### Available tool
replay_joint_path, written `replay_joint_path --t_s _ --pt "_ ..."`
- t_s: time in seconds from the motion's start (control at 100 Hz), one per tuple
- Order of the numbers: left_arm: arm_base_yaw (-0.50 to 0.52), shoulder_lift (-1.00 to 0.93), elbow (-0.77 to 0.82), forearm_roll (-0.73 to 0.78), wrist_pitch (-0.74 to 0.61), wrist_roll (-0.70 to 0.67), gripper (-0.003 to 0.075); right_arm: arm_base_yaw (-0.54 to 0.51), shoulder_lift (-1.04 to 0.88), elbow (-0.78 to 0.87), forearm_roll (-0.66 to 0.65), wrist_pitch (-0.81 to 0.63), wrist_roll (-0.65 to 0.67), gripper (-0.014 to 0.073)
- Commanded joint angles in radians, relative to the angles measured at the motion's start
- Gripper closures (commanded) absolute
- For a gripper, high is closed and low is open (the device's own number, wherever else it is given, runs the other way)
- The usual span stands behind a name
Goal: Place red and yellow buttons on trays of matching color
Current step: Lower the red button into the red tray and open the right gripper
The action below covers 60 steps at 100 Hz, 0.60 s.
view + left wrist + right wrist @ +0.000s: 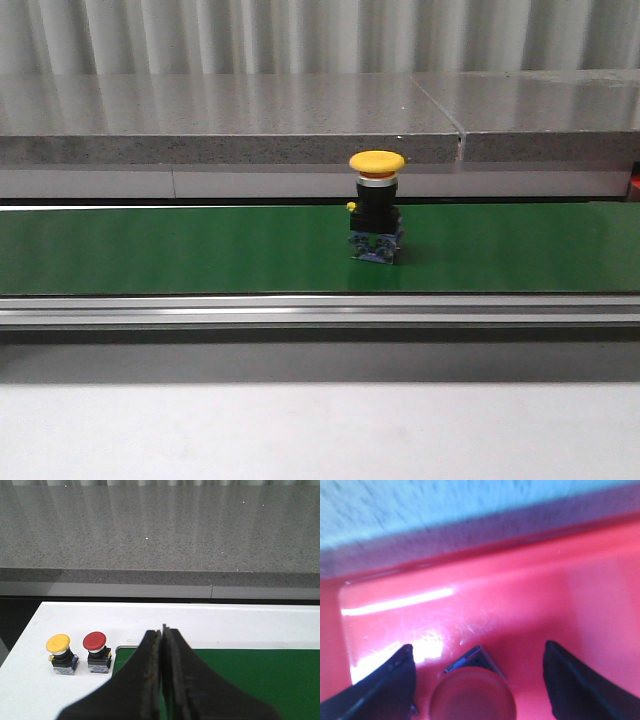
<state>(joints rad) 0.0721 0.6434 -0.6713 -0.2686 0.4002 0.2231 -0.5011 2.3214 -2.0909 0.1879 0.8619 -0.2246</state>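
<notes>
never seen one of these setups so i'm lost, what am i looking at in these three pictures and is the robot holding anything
This is a two-armed robot sorting push buttons by colour. The front view looks forward over the work area: a yellow push button stands upright on a green conveyor belt, and no arm shows there.

The other two pictures come from cameras on the wrists. The left gripper has its dark fingers pressed together, holding nothing. Beyond it, a second yellow button and a red button stand side by side on a white table.

The right gripper is open above a red tray. A red-capped button sits between its fingers, not gripped.
</notes>
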Motion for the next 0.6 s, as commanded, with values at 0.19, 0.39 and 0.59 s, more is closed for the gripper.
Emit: replay_joint_path --t_s 0.19,0.39,0.59 --pt "-0.005 -0.003 -0.026 -0.015 -0.078 0.003 0.074 -0.003 -0.129 -0.131 0.008 0.096 -0.009 0.0048" --pt "-0.005 -0.003 -0.026 -0.015 -0.078 0.003 0.074 0.002 -0.213 -0.13 0.008 0.174 -0.026 0.0053" --pt "-0.005 -0.003 -0.026 -0.015 -0.078 0.003 0.074 0.021 -0.284 -0.128 0.035 0.271 -0.053 0.0053"
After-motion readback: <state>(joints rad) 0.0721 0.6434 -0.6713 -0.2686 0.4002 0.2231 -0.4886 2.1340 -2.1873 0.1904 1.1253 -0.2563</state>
